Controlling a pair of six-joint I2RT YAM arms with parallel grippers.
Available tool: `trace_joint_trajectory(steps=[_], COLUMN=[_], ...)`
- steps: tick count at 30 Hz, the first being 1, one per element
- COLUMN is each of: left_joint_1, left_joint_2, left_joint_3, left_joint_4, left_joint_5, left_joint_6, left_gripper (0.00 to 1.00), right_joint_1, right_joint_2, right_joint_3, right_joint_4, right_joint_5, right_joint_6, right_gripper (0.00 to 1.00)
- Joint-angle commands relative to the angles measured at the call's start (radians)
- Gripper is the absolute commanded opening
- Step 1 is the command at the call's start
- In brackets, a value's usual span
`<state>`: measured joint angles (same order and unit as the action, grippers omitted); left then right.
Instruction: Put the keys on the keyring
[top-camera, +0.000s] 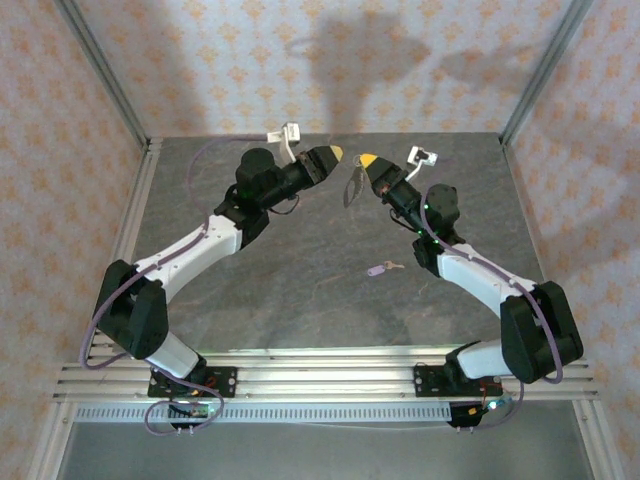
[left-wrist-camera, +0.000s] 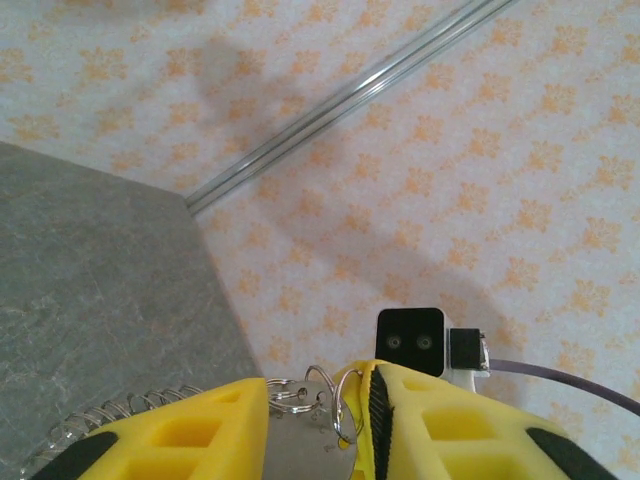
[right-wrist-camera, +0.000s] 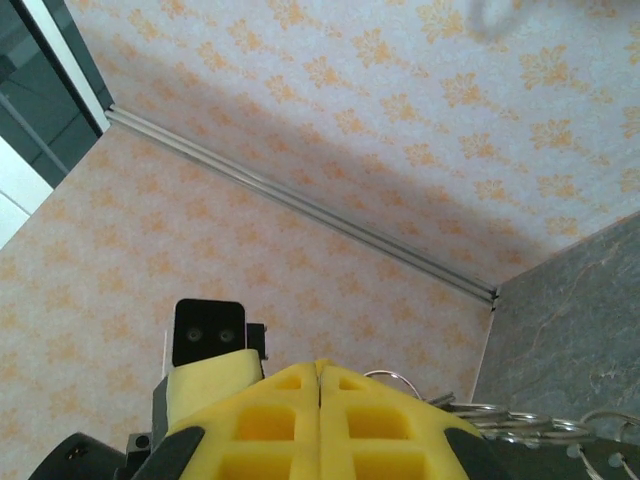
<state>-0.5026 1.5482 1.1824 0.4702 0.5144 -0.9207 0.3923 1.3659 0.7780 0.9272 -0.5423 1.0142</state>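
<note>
The keyring (top-camera: 352, 186) hung above the surface (top-camera: 300, 300).
The right end effector (top-camera: 368, 160) gripped it; the left end effector (top-camera: 331, 154) stood slightly open.

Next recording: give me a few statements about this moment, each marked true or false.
1. The key lies on the table. True.
2. The right gripper is wide open. False: its fingers are pressed together.
3. Rings of the keyring sit between the parted fingers of the left gripper. True.
4. The key is threaded on the keyring. False: it lies alone on the table, apart from the keyring up by the grippers.
</note>
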Motion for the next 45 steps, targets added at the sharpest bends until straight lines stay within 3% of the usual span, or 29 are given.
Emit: trace_joint_trajectory(steps=[1,28,45], left_joint_1=[-0.016,-0.049,-0.06], left_joint_2=[-0.027,0.028,0.039], left_joint_3=[-0.013,0.004,0.016], left_joint_4=[-0.008,0.038,0.059], left_joint_5=[-0.048,-0.038,-0.028], left_joint_6=[-0.015,-0.016,-0.02], left_gripper=[0.29,0.28,0.22], right_joint_1=[0.014,0.04,0.045], right_joint_2=[-0.006,0.019,0.032], right_joint_3=[0.007,0.039,0.036], right_joint_4=[0.039,0.052,0.056], right_joint_5=[0.03,0.021,0.018], right_joint_6=[0.019,0.043,0.044], right_gripper=[0.0,0.0,0.0])
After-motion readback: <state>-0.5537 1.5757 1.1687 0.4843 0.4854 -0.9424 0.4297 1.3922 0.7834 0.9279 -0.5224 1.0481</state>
